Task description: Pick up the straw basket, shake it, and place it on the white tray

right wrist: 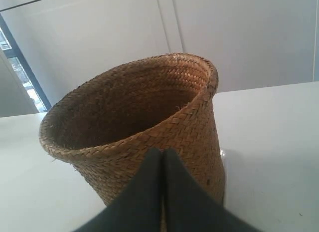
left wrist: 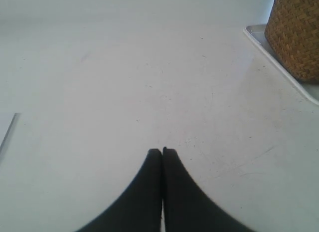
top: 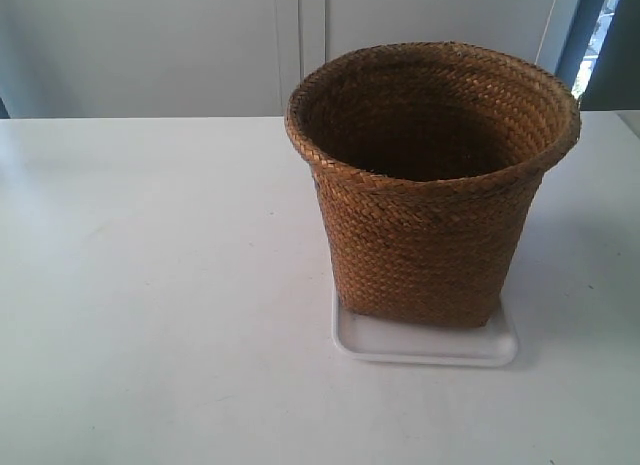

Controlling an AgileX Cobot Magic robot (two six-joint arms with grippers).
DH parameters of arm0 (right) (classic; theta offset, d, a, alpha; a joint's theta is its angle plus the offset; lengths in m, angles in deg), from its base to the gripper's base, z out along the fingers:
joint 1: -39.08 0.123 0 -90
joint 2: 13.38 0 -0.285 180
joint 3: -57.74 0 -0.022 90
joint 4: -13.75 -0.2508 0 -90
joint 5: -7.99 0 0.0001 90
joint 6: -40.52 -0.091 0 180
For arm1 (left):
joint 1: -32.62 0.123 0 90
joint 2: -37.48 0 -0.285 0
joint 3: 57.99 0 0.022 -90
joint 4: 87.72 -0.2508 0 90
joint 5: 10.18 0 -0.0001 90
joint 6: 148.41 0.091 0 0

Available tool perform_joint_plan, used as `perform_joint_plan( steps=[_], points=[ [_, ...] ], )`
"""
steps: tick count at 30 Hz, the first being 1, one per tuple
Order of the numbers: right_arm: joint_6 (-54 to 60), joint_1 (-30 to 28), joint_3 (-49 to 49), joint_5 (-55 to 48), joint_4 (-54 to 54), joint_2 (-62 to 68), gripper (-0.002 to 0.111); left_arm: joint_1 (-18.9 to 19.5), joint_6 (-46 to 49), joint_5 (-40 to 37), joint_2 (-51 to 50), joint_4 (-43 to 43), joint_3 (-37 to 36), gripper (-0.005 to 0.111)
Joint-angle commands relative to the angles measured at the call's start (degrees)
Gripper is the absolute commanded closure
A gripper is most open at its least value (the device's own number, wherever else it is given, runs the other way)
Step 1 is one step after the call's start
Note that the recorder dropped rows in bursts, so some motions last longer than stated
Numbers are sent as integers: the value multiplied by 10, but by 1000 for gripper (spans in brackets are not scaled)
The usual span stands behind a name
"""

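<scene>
The straw basket (top: 430,200) stands upright on the white tray (top: 425,347), its dark inside facing up. Neither arm shows in the exterior view. In the left wrist view my left gripper (left wrist: 162,151) is shut with nothing in it, low over bare table, well apart from the basket (left wrist: 295,35) and the tray's rim (left wrist: 276,57). In the right wrist view my right gripper (right wrist: 163,151) is shut on nothing, its tips in front of the basket (right wrist: 134,112) wall just below the rim; contact cannot be told. A sliver of tray (right wrist: 222,164) shows beside the basket's base.
A white table (top: 150,285) carries everything. Pale wall panels (top: 200,45) stand behind it, with a window strip (top: 600,35) at the far right. A thin flat edge (left wrist: 7,129) lies on the table in the left wrist view.
</scene>
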Motion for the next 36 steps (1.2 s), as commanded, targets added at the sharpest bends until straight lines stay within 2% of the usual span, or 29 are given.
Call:
perform_joint_plan(
  steps=[1, 14, 18, 24, 31, 36],
  points=[
    [-1, -1, -3, -2, 1, -3, 108, 2, -5, -3, 3, 9, -4, 107],
    [-1, -1, -3, -2, 1, -3, 108, 2, -4, -3, 3, 9, -4, 107],
    [24, -1, -8, 24, 51, -33, 108, 2, -4, -3, 3, 9, -4, 107],
    [46, -2, -84, 152, 51, -78, 108, 2, -4, -4, 3, 9, -4, 107],
    [98, -2, -184, 211, 51, -83, 108, 2, -4, -4, 3, 9, -4, 107],
    [152, -18, -239, 218, 51, -116, 108, 2, -4, -4, 3, 9, -4, 107]
  ],
)
